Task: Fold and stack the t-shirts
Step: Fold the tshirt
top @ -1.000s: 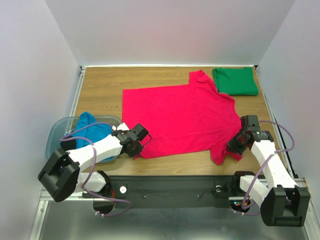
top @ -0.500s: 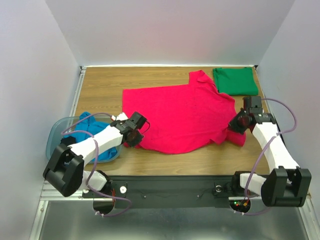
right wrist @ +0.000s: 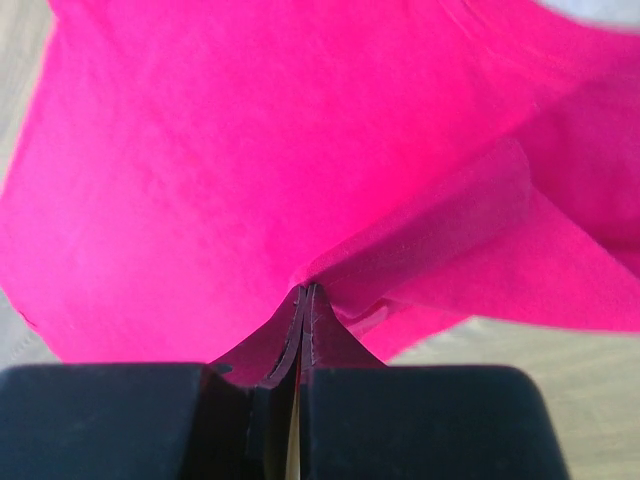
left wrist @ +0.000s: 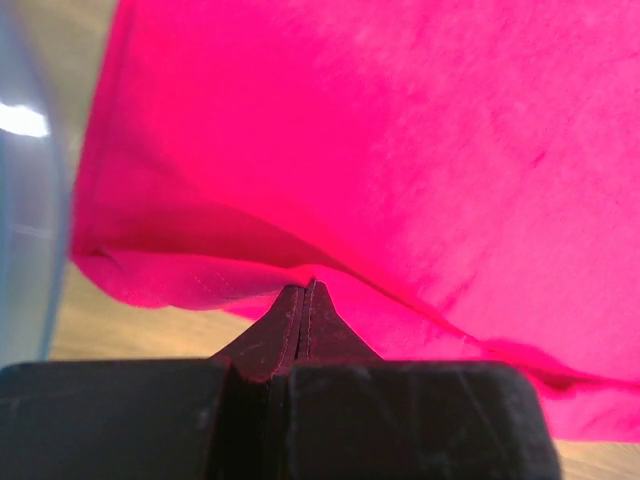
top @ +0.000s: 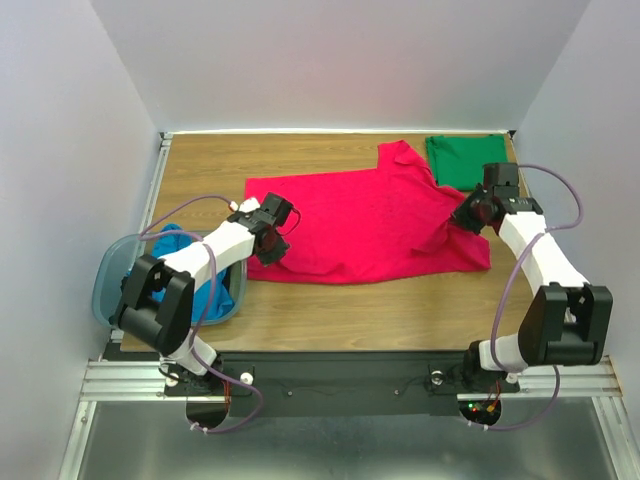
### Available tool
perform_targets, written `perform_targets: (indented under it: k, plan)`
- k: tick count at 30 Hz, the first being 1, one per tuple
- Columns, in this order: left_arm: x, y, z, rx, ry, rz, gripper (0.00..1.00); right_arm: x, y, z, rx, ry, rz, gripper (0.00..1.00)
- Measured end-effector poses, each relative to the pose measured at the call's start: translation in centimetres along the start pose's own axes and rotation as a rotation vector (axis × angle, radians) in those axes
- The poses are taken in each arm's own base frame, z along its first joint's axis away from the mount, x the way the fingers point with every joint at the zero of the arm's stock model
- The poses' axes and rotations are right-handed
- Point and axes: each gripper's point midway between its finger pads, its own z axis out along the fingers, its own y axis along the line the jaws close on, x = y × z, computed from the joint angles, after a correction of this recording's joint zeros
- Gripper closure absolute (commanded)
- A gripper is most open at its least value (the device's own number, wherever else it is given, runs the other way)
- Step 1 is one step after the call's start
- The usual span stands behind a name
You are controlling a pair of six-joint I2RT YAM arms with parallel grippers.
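Observation:
The crimson-pink t-shirt (top: 365,222) lies spread on the wooden table, its near edge lifted and folded back over itself. My left gripper (top: 275,240) is shut on the shirt's near left edge; in the left wrist view (left wrist: 305,285) the cloth (left wrist: 400,150) drapes from the closed jaws. My right gripper (top: 468,212) is shut on the near right edge, and cloth (right wrist: 250,150) hangs from it in the right wrist view (right wrist: 305,288). A folded emerald green t-shirt (top: 470,162) lies at the far right. A bright blue t-shirt (top: 190,262) sits in the tub.
A translucent grey-blue plastic tub (top: 112,270) stands at the near left, its wall visible in the left wrist view (left wrist: 25,200). White walls enclose the table on three sides. Bare wood (top: 400,310) shows along the near edge.
Both grippers have moved away from the near edge toward the back, carrying the pink shirt's near hem with them, so the near part now folds over the rest.

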Motion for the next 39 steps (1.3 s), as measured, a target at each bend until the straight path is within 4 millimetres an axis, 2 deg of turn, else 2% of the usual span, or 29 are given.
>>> perform_targets:
  k: [11, 19, 27, 35, 37, 39]
  plan:
    - [-3.2, -1.0, 1.5, -0.008, -0.016, -0.003, 1.00, -4.7, 4.4, 1.8, -0.076, -0.080, -0.014, 0.99]
    - [-4.2, -0.5, 2.3, -0.031, -0.020, -0.024, 1.00, -4.8, 4.3, 4.0, -0.055, -0.057, -0.040, 1.00]
    - [-5.2, -0.9, 2.2, -0.014, -0.039, -0.045, 1.00, -6.6, 5.0, 4.1, -0.057, -0.111, -0.066, 1.00]
    - [-6.4, -1.8, 2.0, 0.010, -0.067, -0.061, 1.00, -6.8, 4.4, 4.8, -0.022, -0.122, -0.073, 1.00]
    - [-6.6, -2.1, 2.1, 0.012, -0.069, -0.062, 0.85, -6.8, 4.4, 5.1, -0.020, -0.120, -0.075, 1.00]
    - [-6.8, -2.3, 2.5, 0.006, -0.071, -0.062, 0.61, -7.0, 4.6, 5.6, -0.017, -0.116, -0.078, 1.00]
